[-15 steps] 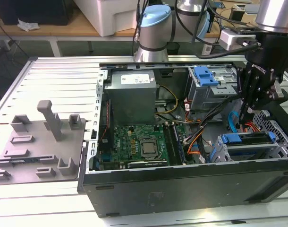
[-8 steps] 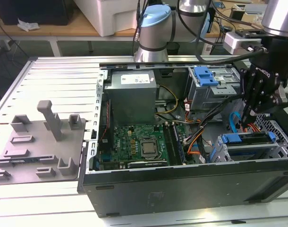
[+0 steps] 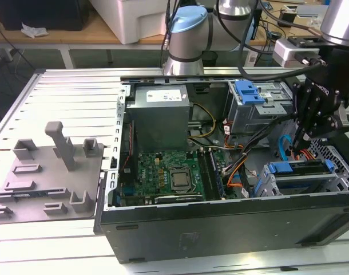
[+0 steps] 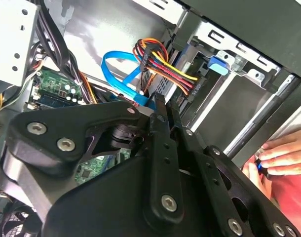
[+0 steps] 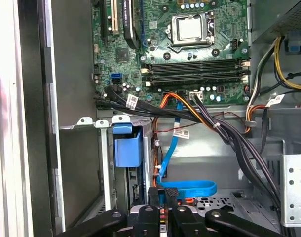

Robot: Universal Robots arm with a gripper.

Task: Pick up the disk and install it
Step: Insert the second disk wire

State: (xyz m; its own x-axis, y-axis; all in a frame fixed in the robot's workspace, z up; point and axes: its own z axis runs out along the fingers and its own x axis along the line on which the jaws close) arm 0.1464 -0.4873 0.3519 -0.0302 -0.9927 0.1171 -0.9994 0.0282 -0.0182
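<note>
- Black two-finger gripper (image 3: 300,140): we see it hanging inside the open case at the exterior view's right. It is above the drive cage.
- In both wrist views its fingers (image 5: 154,197) stand pressed close together. We see nothing clamped between them.
- Gripper tip (image 4: 160,106) sits just beside the flat blue ribbon cable (image 4: 116,69). We cannot tell if they touch.
- Silver hard disk with blue plastic bracket (image 3: 297,168): we see it lying in the grey metal drive cage (image 3: 266,186) at the case's corner. This is at the exterior view's lower right, just below the gripper.
- In the first wrist view we see the disk's blue bracket end (image 5: 126,148) sticking out of the bay slot. The drive body is mostly hidden there.
- In the second wrist view the same blue end (image 4: 218,64) shows at the cage mouth.
- Bundle of orange, red and yellow wires (image 4: 163,64): it runs down next to the cage, beside the ribbon cable.
- Dark open computer case (image 3: 220,226): it lies on its side on the slatted aluminium table (image 3: 60,86).
- Green motherboard (image 3: 163,172): it is on the case floor, with a square processor socket (image 3: 180,179) on it.
- Large grey metal box with white sticker (image 3: 161,114): it stands behind the motherboard.
- Bare blue plastic tab (image 3: 249,91): it lies on the upper bay, well apart from the disk.
- Grey plastic fixture with upright posts (image 3: 54,172): it is on the table at the exterior view's left.
- A person's hand (image 4: 281,155): its fingers hold a small dark object out beyond the case.
</note>
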